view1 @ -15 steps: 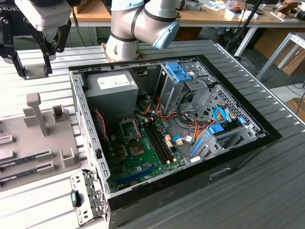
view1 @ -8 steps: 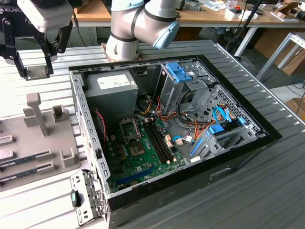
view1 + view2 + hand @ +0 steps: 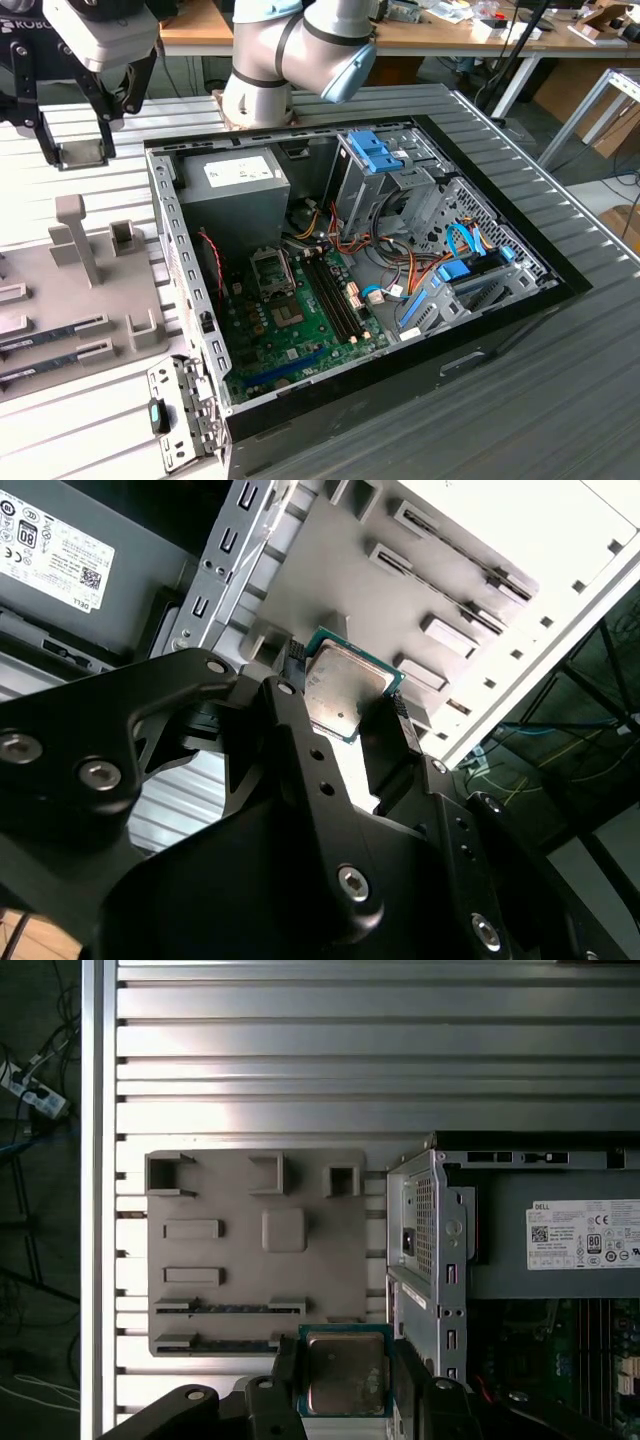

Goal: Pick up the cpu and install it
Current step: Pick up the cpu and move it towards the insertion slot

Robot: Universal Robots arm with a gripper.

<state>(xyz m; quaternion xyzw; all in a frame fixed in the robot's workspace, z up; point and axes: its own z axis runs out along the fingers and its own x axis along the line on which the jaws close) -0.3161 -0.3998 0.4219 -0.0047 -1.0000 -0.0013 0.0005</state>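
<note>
Black metal claw (image 3: pixel 346 1368) clamped on small flat square cpu (image 3: pixel 345 1380), silver-grey top, green rim. Cpu held above edge of grey moulded plastic tray (image 3: pixel 220 1200), just beside open computer case's perforated steel wall (image 3: pixel 425 1220). Ribbed aluminium table (image 3: pixel 300 1060) open beyond tray. Cpu's near edge in view.

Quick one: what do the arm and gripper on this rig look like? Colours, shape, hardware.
Arm: silver-grey tubular links, black rings at the joints, a light-blue joint cap. Gripper: matte black, angular plate linkage, with silver hex-socket screws and small holes along the fingers. In the exterior view a light grey housing sits above the black fingers.
</note>
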